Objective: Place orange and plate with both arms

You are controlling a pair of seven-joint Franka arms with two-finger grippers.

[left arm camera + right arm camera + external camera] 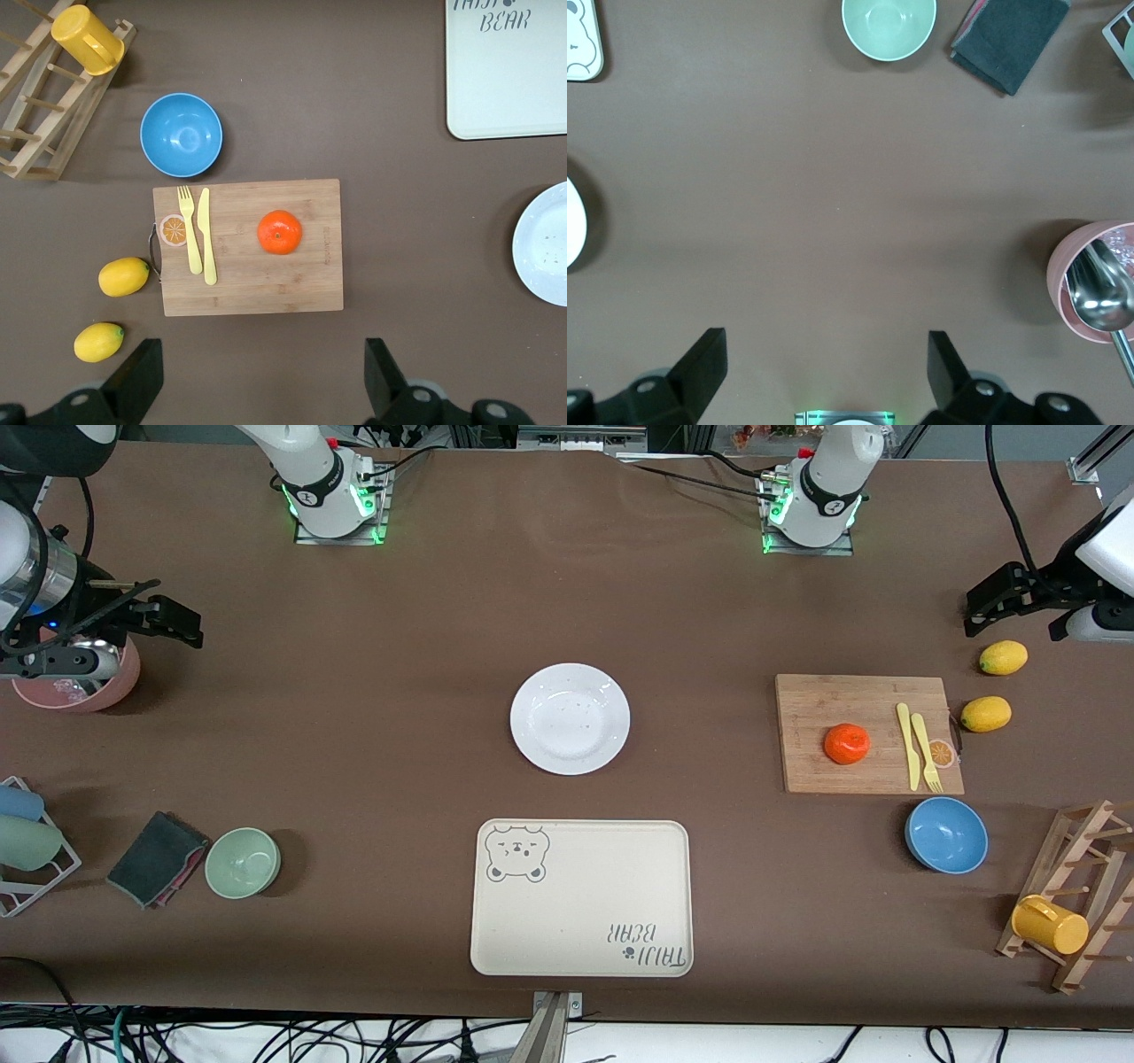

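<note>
Hovering grippers [1019,607] [168,615] (jaws wide)

Under me the table [354,691] is matt brown. The plate [570,718] shines glossy white; the orange [846,744] has a waxy skin and sits on a wood-grain board [824,700]. The cloth [155,859] looks soft, the spoon [1099,297] polished metal, my fingers [133,382] matt black.

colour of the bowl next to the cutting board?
Blue. The bowl sits just off the cutting board, nearer the front camera; the left wrist view shows it best.
</note>
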